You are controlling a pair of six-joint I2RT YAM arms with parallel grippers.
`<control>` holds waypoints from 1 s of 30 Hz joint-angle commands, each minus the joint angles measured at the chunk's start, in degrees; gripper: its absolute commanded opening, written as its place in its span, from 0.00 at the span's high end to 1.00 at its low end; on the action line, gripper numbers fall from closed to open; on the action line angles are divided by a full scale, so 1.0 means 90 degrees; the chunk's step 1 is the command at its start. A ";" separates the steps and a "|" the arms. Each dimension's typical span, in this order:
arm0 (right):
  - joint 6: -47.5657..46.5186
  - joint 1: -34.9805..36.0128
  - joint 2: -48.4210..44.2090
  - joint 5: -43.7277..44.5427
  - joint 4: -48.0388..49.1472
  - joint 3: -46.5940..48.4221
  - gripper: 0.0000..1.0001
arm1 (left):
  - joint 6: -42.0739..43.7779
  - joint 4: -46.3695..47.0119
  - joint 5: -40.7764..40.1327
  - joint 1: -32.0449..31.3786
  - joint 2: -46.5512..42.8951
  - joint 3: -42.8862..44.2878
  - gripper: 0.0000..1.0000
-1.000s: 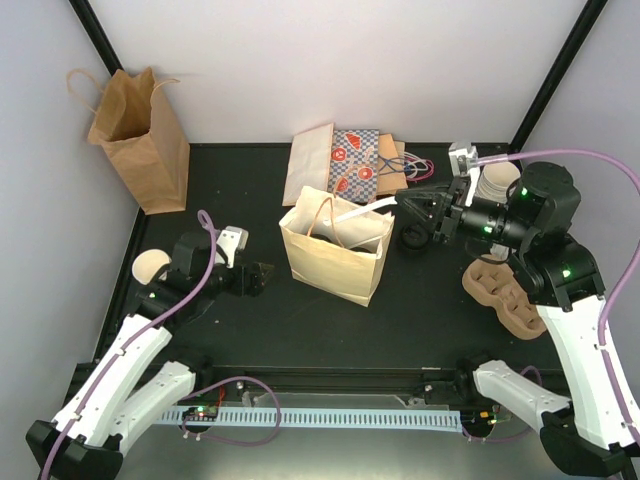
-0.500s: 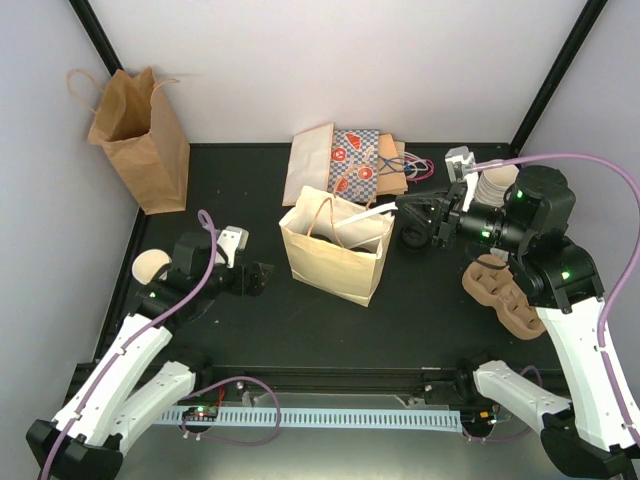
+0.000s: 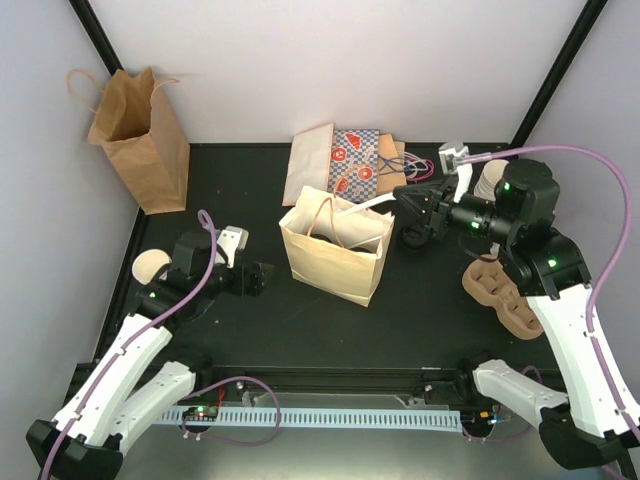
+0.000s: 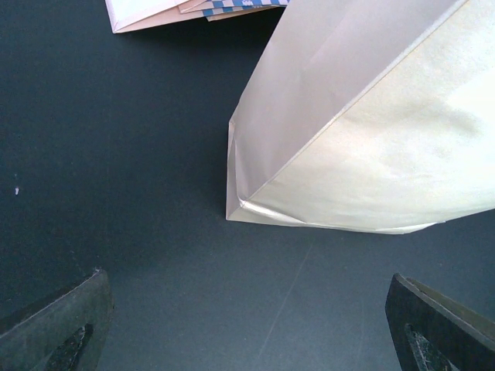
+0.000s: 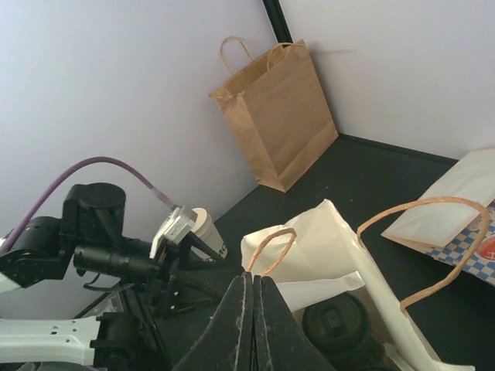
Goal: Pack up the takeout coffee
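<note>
I read the left arm reaching from its near-left base toward the centre, held low. The left end effector points right with its jaws spread wide. The right arm rises from the near-right base with its wrist turned left. The right end effector has its fingers pressed fully together.
</note>
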 commanded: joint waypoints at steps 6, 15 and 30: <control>0.0096 0.0376 0.0889 0.0375 0.1161 -0.0109 0.99 | -0.0066 0.0091 -0.0107 0.0001 -0.0003 0.0055 0.01; -0.0290 0.0451 0.1593 0.1365 0.1262 -0.0354 0.55 | -0.0075 0.0085 -0.0108 -0.0008 0.0016 0.0059 0.01; -0.0462 0.0450 -0.0342 0.3753 0.1302 -0.2124 0.13 | -0.0058 0.0083 -0.0089 -0.0018 -0.0048 0.0062 0.01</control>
